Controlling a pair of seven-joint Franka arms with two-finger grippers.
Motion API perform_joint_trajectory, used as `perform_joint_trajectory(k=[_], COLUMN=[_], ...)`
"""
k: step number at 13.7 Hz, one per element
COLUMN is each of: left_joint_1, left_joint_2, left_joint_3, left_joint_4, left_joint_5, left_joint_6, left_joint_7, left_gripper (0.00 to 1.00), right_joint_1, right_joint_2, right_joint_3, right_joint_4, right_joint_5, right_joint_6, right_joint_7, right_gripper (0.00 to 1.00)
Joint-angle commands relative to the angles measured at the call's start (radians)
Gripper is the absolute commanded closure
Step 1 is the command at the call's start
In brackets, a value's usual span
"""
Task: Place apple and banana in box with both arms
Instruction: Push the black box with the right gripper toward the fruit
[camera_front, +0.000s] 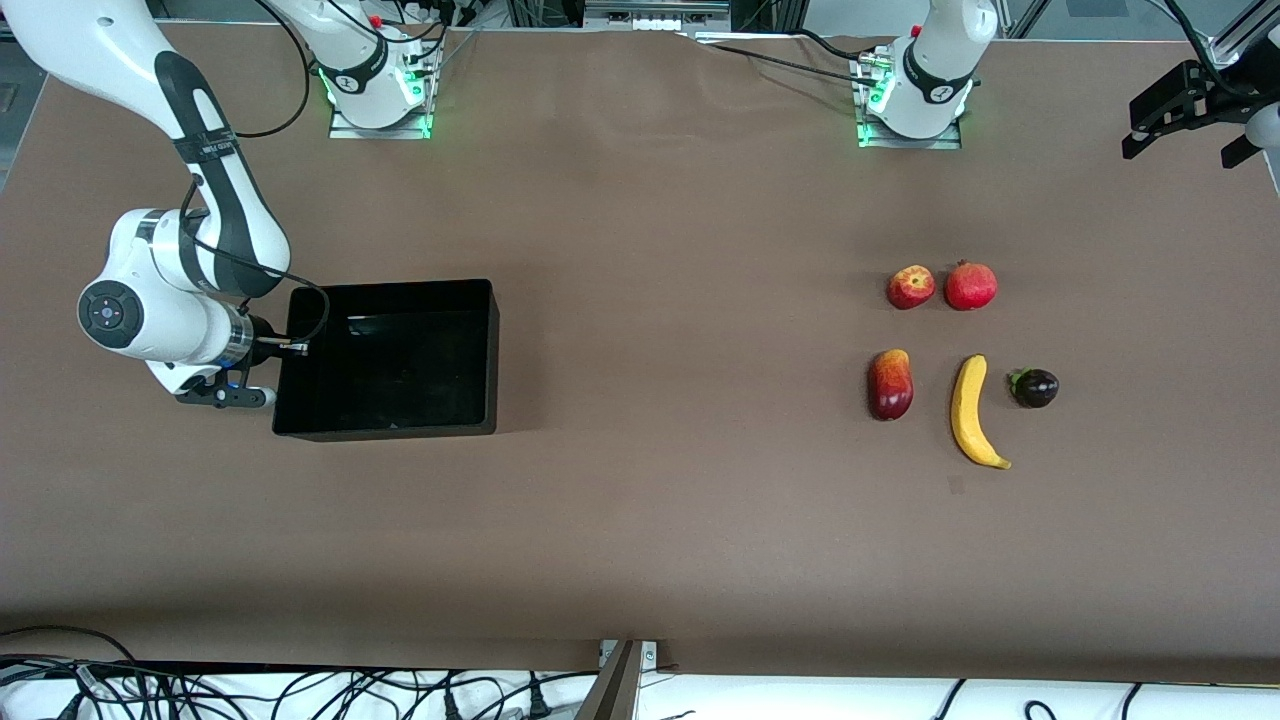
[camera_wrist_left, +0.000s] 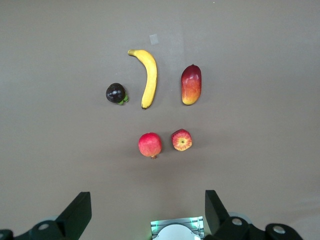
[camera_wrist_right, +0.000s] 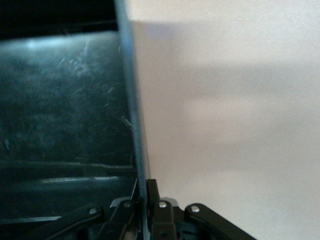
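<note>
The brown table (camera_front: 640, 500) lay bare around your box (camera_front: 392, 425), whose end wall your right gripper (camera_wrist_right: 142, 200) had pinched. That thin glossy rim could have slipped or tipped if dragged. Your left gripper (camera_wrist_left: 145, 212) hung spread above the apple (camera_front: 910, 287) and long yellow banana (camera_front: 972, 410), well apart from the box.

The front view looks down from high across the surface (camera_front: 640, 520), facing both bases. The left wrist view hangs high over the fruit, sharing the banana (camera_wrist_left: 148, 76). The right wrist view sits close against the box (camera_wrist_right: 131, 100) wall.
</note>
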Motion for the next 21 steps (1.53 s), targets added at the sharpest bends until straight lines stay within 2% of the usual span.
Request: perform_joint_trajectory(k=[1, 3, 5, 8, 10, 12, 14, 17, 19, 20, 21], left_joint_1=[0.006, 0.006, 0.006, 0.006, 0.006, 0.006, 0.006, 0.007, 0.007, 0.007, 0.007], left_joint_2=[0.009, 0.01, 0.013, 0.029, 0.032, 0.032, 0.041, 0.064, 0.079, 0.079, 0.082], left_joint_3=[0.0, 0.0, 0.0, 0.0, 0.0, 0.0, 0.0, 0.002, 0.002, 0.002, 0.002], left_joint_4=[0.013, 0.018, 0.022, 0.031, 0.031, 0.03, 0.03, 0.031, 0.033, 0.035, 0.033], left_joint_5=[-0.014, -0.013, -0.014, -0.002, -0.002, 0.0, -0.005, -0.005, 0.0, -0.002, -0.002], left_joint_6=[-0.008, -0.007, -0.005, 0.008, 0.015, 0.015, 0.016, 0.018, 0.016, 0.018, 0.018], left_joint_7=[-0.003, -0.003, -0.002, -0.002, -0.002, -0.003, -0.003, 0.0, 0.001, 0.006, 0.005], left_gripper=[0.0, 0.0, 0.0, 0.0, 0.0, 0.0, 0.0, 0.0, 0.0, 0.0, 0.0], right_joint_1=[-0.002, 0.004, 0.036, 0.222, 0.338, 0.475, 0.605, 0.681, 0.721, 0.722, 0.725], right_joint_2=[-0.018, -0.076, -0.061, 0.061, 0.144, 0.236, 0.282, 0.331, 0.333, 0.338, 0.351], right_joint_3=[0.015, 0.099, 0.225, 0.236, 0.236, 0.233, 0.205, 0.201, 0.187, 0.178, 0.169], right_joint_4=[0.02, 0.064, 0.182, 0.36, 0.436, 0.511, 0.523, 0.551, 0.557, 0.551, 0.549], right_joint_5=[0.013, 0.024, 0.071, 0.155, 0.198, 0.196, 0.191, 0.189, 0.188, 0.177, 0.141], right_joint_6=[-0.021, -0.095, -0.13, -0.152, -0.137, -0.111, 0.012, 0.119, 0.121, 0.121, 0.121], right_joint_7=[0.006, 0.018, 0.052, 0.285, 0.422, 0.574, 0.683, 0.753, 0.797, 0.804, 0.802], right_gripper=[1.0, 1.0, 1.0, 1.0, 1.0, 1.0, 1.0, 1.0, 1.0, 0.84, 0.01])
